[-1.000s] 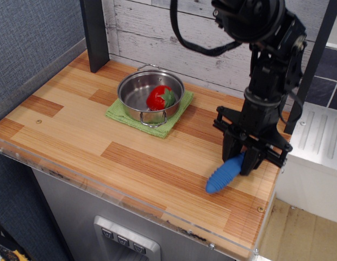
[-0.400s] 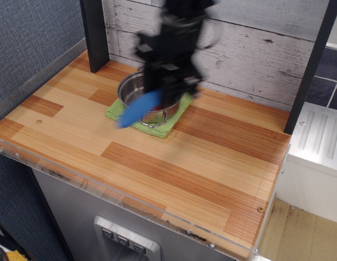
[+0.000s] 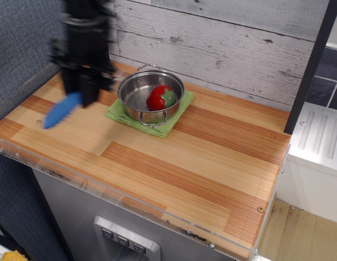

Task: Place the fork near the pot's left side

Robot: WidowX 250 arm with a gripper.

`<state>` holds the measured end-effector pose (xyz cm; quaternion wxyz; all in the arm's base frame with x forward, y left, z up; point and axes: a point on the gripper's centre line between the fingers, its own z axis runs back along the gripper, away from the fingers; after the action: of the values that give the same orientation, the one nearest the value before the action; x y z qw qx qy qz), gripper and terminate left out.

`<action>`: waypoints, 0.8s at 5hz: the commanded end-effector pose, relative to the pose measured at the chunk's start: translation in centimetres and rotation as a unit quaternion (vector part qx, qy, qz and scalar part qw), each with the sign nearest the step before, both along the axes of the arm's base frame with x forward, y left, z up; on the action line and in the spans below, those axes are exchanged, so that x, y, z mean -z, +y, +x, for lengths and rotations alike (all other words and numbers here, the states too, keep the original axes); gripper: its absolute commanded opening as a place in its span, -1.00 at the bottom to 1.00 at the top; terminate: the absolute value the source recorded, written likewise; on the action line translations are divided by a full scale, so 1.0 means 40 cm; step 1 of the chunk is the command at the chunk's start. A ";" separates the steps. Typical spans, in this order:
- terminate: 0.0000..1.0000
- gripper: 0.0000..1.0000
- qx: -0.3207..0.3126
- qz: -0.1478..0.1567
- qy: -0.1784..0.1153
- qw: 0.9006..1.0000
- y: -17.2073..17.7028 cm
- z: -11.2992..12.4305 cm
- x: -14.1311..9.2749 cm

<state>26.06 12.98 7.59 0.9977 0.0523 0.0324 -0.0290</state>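
The shiny steel pot (image 3: 137, 92) with wire loop handles sits on a green cloth at the back middle of the wooden table. A red strawberry toy lies inside it. My gripper (image 3: 81, 93) is left of the pot, blurred by motion, and is shut on the fork (image 3: 62, 110). Only the fork's blue ribbed handle shows, hanging down and to the left above the table. Its tines are hidden between the fingers.
The green cloth (image 3: 167, 123) lies under the pot. A dark post (image 3: 98, 49) stands behind my gripper at the back left. A grey wall runs along the table's left edge. A clear plastic lip (image 3: 130, 201) lines the front edge.
My gripper has carried the fork from the table's right front, across over the pot, to the left of the pot.
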 end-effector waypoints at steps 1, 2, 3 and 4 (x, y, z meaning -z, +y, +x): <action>-1.00 -1.00 -0.023 -0.011 -0.030 0.999 0.166 0.008 0.026; -1.00 -1.00 -0.026 -0.013 -0.025 0.999 0.167 0.035 0.065; -1.00 -1.00 -0.004 -0.021 -0.018 1.000 0.131 0.067 0.092; -1.00 1.00 0.001 -0.018 -0.002 1.000 0.102 0.089 0.097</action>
<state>29.95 16.93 2.30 0.9979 0.0225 0.0498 -0.0336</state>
